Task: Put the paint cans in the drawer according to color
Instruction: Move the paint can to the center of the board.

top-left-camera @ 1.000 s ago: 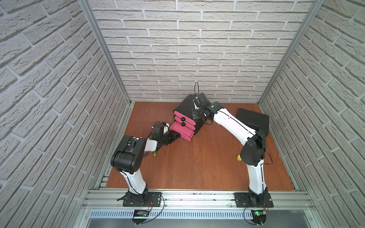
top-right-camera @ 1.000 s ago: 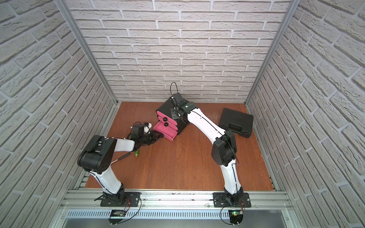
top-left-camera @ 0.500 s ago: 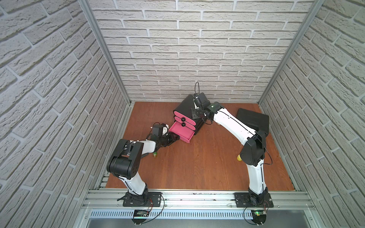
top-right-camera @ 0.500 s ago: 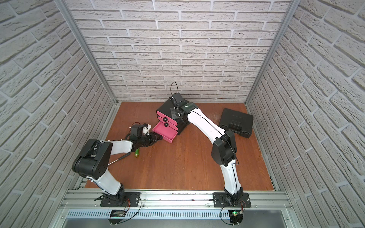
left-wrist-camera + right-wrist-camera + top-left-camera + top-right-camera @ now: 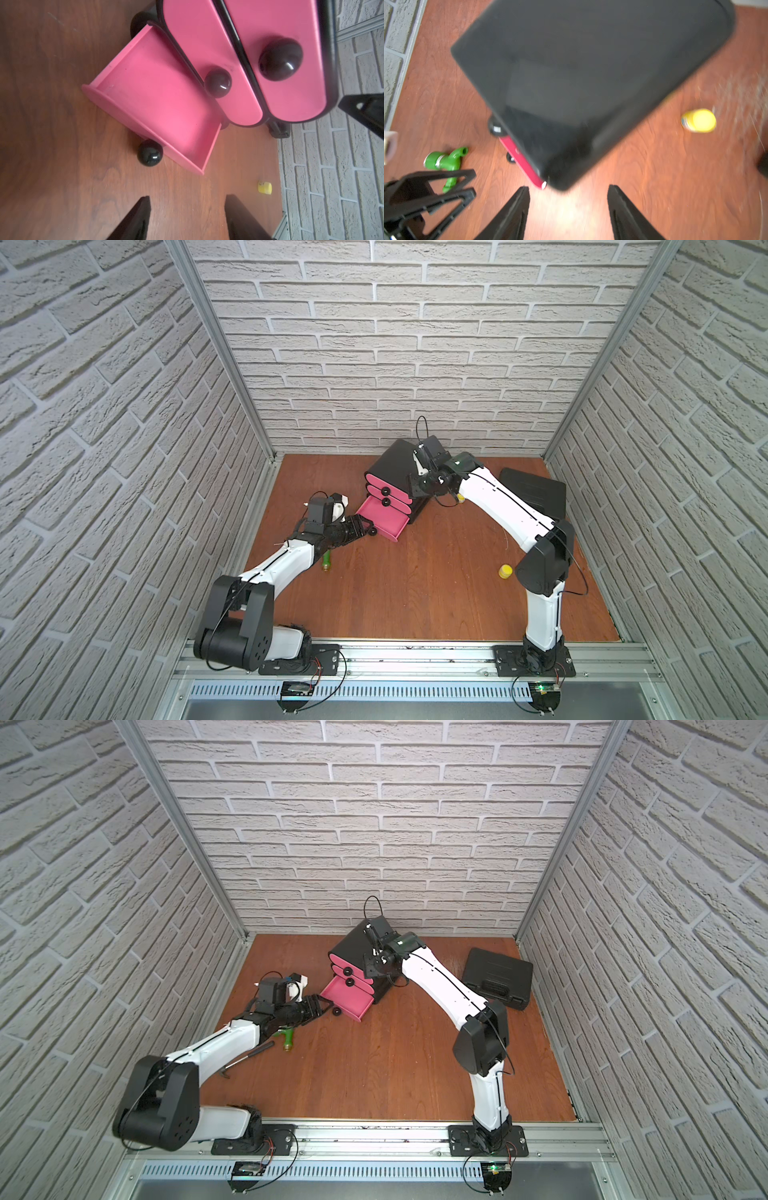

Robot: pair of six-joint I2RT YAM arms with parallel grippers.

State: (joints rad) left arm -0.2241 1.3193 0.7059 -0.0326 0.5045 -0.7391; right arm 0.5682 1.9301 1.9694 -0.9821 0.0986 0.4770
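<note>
Top views: a count of what lies where

One black cabinet (image 5: pixel 392 462) at 12 o'clock on the wooden floor (image 5: pixel 415 597), with three pink drawers. Lowest drawer (image 5: pixel 380 518) pulled out. Two paint cans in a top view: yellow can (image 5: pixel 505 571) at 4 o'clock, second yellow can (image 5: pixel 460 498) just at 3 o'clock of the cabinet, partly hidden. One green piece (image 5: pixel 327 562) at 9 o'clock. One black case (image 5: pixel 536 489) at 2 o'clock. Two grippers: left gripper (image 5: pixel 187 218) wide, holding nothing, near the lowest drawer's knob, not touching. Right gripper (image 5: pixel 568 212) wide too, holding nothing, close by the cabinet's top. Brown floor, white brick walls (image 5: pixel 415 364) on three sides.
</note>
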